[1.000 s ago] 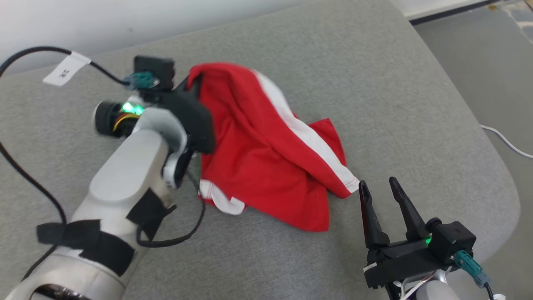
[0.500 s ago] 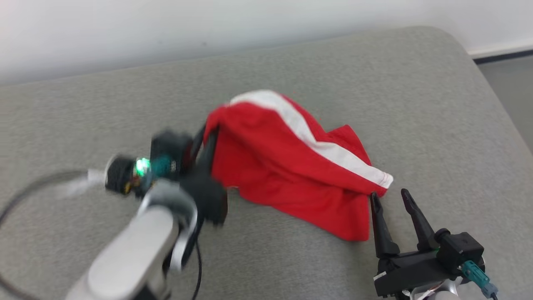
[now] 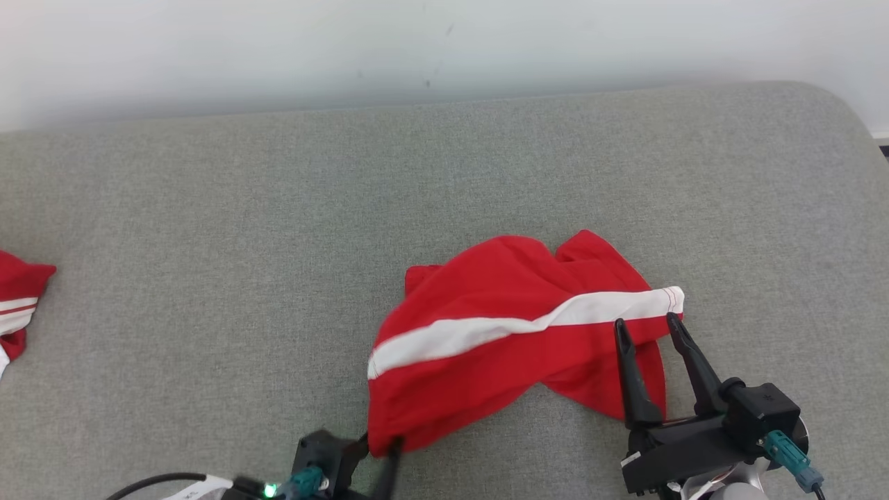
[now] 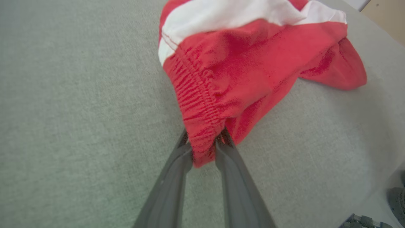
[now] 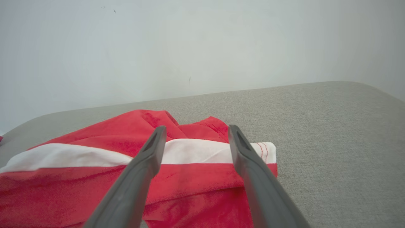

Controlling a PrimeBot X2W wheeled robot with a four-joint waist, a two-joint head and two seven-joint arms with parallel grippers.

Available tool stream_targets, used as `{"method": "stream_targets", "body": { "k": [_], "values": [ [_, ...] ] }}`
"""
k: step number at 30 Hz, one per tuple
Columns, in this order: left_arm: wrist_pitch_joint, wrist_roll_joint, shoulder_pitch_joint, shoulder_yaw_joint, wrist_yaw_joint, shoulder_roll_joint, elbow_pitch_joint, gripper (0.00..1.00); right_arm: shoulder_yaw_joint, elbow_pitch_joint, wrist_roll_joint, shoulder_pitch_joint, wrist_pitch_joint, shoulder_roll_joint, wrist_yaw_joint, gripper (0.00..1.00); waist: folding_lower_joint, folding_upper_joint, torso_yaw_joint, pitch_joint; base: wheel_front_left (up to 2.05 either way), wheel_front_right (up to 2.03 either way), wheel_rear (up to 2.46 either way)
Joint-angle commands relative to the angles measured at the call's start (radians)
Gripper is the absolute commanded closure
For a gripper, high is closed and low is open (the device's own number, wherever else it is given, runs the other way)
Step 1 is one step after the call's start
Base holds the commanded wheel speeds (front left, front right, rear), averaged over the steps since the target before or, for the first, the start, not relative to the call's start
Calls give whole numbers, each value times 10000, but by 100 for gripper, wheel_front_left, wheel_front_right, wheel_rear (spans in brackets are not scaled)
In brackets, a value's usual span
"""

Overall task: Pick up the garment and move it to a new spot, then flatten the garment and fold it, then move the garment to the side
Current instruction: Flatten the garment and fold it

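Head view: a spare red cloth [image 3: 17, 305] lay at the far left edge of the grey padded surface [image 3: 208, 229], well apart. Left pincer [image 3: 382, 450] was opening to let go of the garment's elastic waistband, low at the near edge, having laid that end down. Right pincer [image 3: 644, 321] hung spread and empty over the white-striped hem, seemingly lined up to take the opposite end for flattening.
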Motion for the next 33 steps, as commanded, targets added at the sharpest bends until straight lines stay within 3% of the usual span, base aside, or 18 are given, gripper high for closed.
{"method": "stream_targets", "body": {
  "k": [1, 5, 12, 15, 19, 26, 33],
  "values": [
    [64, -211, 219, -24, -60, -109, 37, 0, 26, 20, -29, -59, 3, -2, -22, 0, 2, 1, 3, -65, 0, 0, 0],
    [228, -1292, 780, 469, -163, -122, -165, 0, -65, 9, -47, 34, -4, -8, -22, 0, 2, 1, -91, -172, 0, 0, 0],
    [686, -3725, 1400, 2380, -370, 584, -2032, 0, -253, -138, -127, 240, 35, -2, -22, 0, 2, 1, -306, -275, 0, 0, 0],
    [783, -4031, 1226, 2983, -267, 978, -2549, 0, -288, -226, -181, 210, 88, 1, -22, 0, 2, 1, -375, -247, 0, 0, 0],
    [1342, -4189, 782, 2975, -332, 1188, -2200, 0, -271, -299, -182, 114, 104, -4, -22, 0, 2, 1, -471, -131, 0, 0, 0],
    [2030, -4934, -341, 2891, -968, 337, -600, 0, -178, -411, -186, -51, 120, -5, -22, 0, 2, 1, -713, 132, 0, 0, 0],
    [2217, -4766, -707, 2617, -1169, 189, -71, 0, -245, -358, -191, -67, 73, -2, -22, 0, 2, 1, -804, 227, 0, 0, 0]
  ]
}}
